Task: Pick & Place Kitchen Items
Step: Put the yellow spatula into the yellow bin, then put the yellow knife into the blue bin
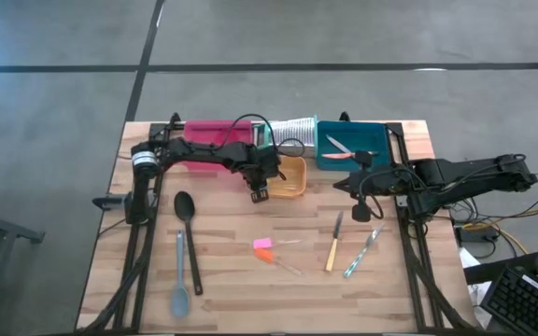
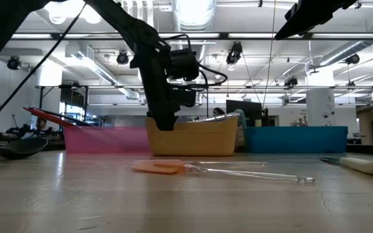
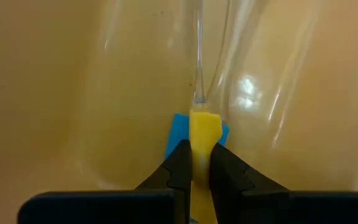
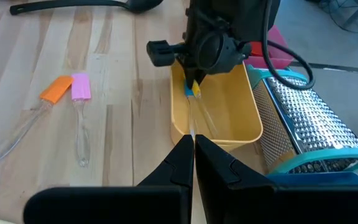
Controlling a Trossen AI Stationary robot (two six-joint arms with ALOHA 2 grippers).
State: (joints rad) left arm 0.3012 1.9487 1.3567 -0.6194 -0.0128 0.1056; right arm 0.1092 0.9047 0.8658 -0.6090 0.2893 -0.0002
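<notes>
Dark and bent at the elbow, the left arm reaches over the orange tray (image 1: 292,182), its left gripper (image 3: 196,163) pointing down inside, jaws narrow and pinched on a yellow piece (image 3: 204,134) with a clear handle; a blue piece (image 3: 178,134) lies just behind it. Beside that tray, the right gripper (image 4: 193,154) hovers with jaws pressed together, holding nothing. On the wooden table (image 1: 232,299) near the tray lie 2 clear-handled pieces, orange (image 1: 263,253) and pink (image 1: 262,244). Ceiling lights show beyond.

Yellow-tipped clear piece (image 3: 204,134) in left gripper (image 3: 196,163), above blue-tipped one (image 3: 178,132).
</notes>
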